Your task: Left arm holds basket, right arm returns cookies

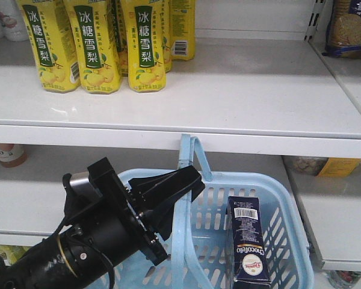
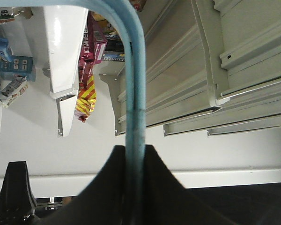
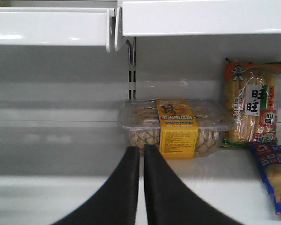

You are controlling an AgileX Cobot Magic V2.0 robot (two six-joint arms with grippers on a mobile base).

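The light blue basket (image 1: 289, 208) hangs low in front of the shelves. My left gripper (image 1: 189, 179) is shut on one of its thin loop handles. In the left wrist view the blue handle (image 2: 133, 70) runs straight between the black fingertips of the left gripper (image 2: 135, 148). The cookies (image 1: 248, 241), a dark navy box with the barcode end up, stand upright inside the basket at its right side. My right gripper (image 3: 141, 149) is out of the front view. In the right wrist view it is shut with only a thin slit and holds nothing, facing a lower shelf.
Tall yellow drink bottles (image 1: 96, 42) stand at the back left of the upper white shelf (image 1: 240, 90), with a biscuit pack (image 1: 351, 27) at the top right. Ahead of the right gripper sit a clear tub with a yellow label (image 3: 175, 126) and snack bags (image 3: 253, 108).
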